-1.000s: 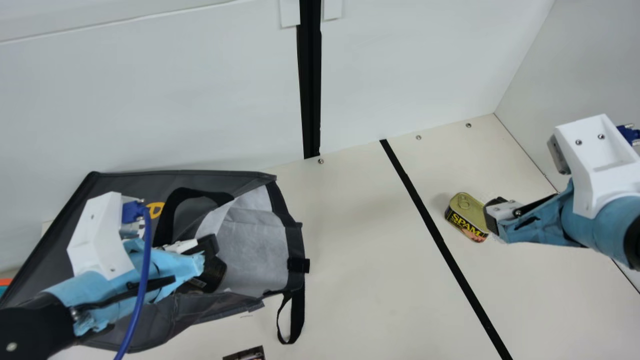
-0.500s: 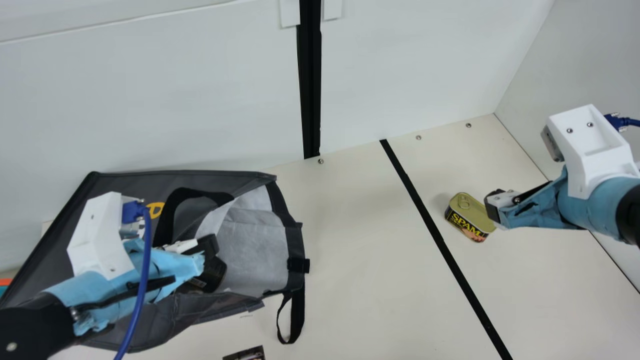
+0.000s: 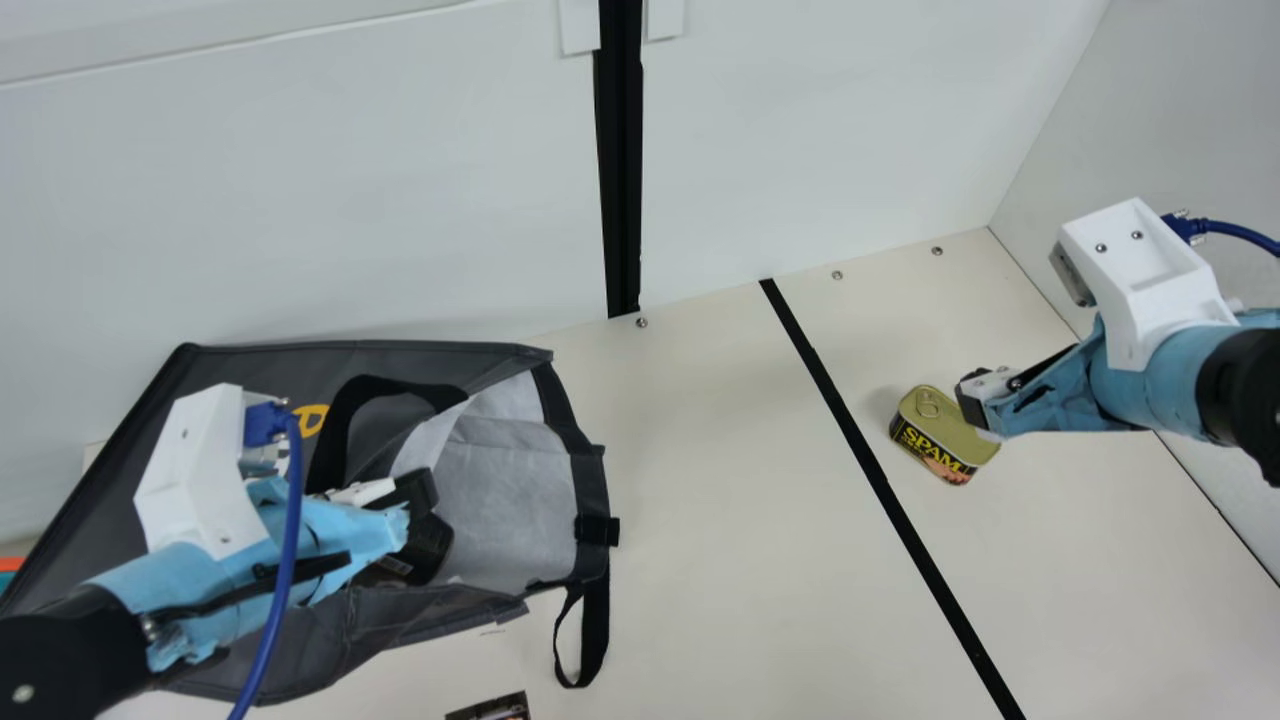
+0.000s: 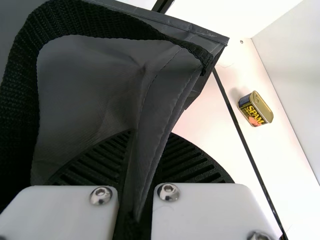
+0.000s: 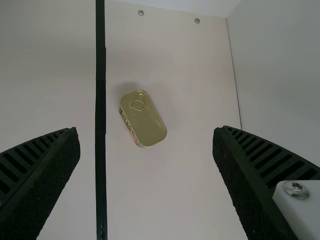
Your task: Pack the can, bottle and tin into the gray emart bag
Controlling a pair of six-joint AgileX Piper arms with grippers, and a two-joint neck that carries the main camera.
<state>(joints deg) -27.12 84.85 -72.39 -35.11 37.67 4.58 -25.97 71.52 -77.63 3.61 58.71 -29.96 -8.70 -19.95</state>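
Right tool [image 3: 974,402], spread wide, has shifted; the tin [image 3: 943,437] lies long-axis diagonal, ring end toward the back wall [image 3: 800,130].

Cannot see the depths of the gray emart bag [image 3: 510,490] behind the left tool [image 3: 424,522] in the main view, nor the rest of the yellow lettering [image 3: 309,409] on it. Cannot identify the dark printed item [image 3: 492,708] below the bag or the orange-and-teal item [image 3: 10,565] left of it, both cut off by edges. In the left wrist view, cannot fully see the fingers [image 4: 100,162] behind the bag's fold, nor the cut-off black strap [image 4: 22,75].
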